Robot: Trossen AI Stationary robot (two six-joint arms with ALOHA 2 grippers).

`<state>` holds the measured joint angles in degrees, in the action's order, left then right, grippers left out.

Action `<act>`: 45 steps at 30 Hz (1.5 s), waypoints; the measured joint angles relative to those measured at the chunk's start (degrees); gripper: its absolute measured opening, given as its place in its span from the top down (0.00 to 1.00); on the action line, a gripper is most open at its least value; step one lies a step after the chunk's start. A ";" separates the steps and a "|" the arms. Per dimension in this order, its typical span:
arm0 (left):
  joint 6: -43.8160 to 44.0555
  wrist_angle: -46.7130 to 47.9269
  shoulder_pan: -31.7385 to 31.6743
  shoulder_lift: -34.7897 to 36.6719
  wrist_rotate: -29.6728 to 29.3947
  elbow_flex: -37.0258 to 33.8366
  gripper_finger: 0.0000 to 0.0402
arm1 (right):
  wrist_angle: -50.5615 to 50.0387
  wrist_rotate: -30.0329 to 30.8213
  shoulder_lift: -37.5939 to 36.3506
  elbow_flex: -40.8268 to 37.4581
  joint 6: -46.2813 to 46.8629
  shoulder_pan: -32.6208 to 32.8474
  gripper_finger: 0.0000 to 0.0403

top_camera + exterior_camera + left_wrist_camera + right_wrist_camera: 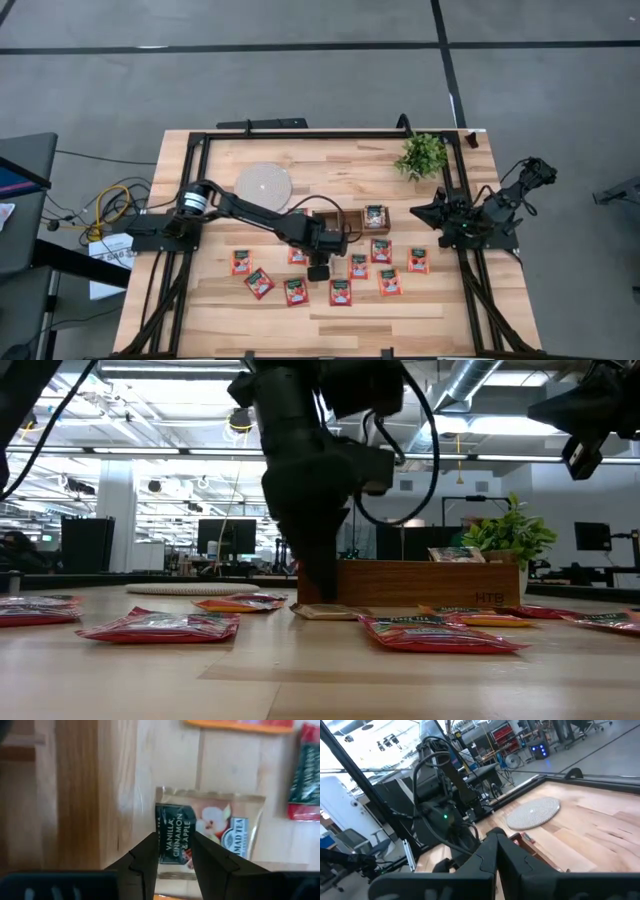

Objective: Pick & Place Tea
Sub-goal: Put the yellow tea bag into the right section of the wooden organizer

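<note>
A pale beige tea sachet lies flat on the table right beside the brown wooden tray. My left gripper points steeply down over it, open, one finger on either side of the sachet's dark label. Low view: the fingers reach down to the sachet. Several red tea sachets lie flat across the near half of the table. One more sachet sits in the tray's right compartment. My right gripper is shut and folded back at the table's right edge. My left gripper comes at the beige sachet from above, its fingers over the label end nearest the tray. Whether the fingertips touch the sachet, I cannot tell. The sachet lies flat on the table.
A round white disc lies at the far left of the table, and a small green plant stands at the far right. A dark frame runs round the table. The tray's wall stands close beside my left fingers.
</note>
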<state>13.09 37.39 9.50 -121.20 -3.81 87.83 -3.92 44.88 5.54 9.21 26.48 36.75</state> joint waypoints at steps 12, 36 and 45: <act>1.19 -0.35 -0.15 -1.82 2.63 0.18 0.82 | 0.22 -0.13 0.00 -0.02 0.02 0.00 1.00; 1.77 4.89 1.54 -2.21 3.03 7.12 1.00 | 0.11 -0.13 0.00 -0.01 0.04 0.00 1.00; 1.61 7.09 1.38 -2.20 2.00 9.57 0.99 | 0.11 -2.97 0.00 0.00 0.07 0.00 1.00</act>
<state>14.70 44.48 10.87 -123.40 -1.81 97.41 -3.81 41.91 5.54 9.21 26.55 36.75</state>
